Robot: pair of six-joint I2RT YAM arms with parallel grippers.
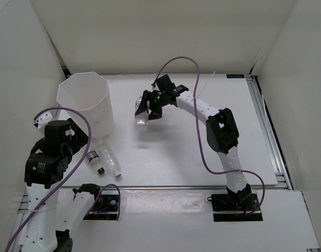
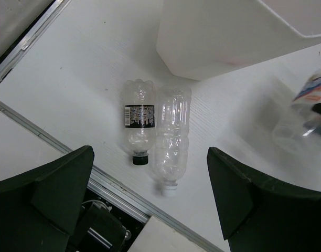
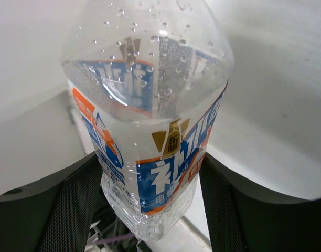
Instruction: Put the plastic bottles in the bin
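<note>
While right jaws clamp blue-label bottle [image 3: 150,131] above white table [image 1: 166,163], left jaws gape; white walls [image 1: 150,31] surround.

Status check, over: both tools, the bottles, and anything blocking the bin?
Right tool shut on blue-label bottle, held above table. Left tool open over black-label bottle and plain bottle, lying beside bin. Nothing seen between held bottle and bin.

Bright, even light — soft shadows.
</note>
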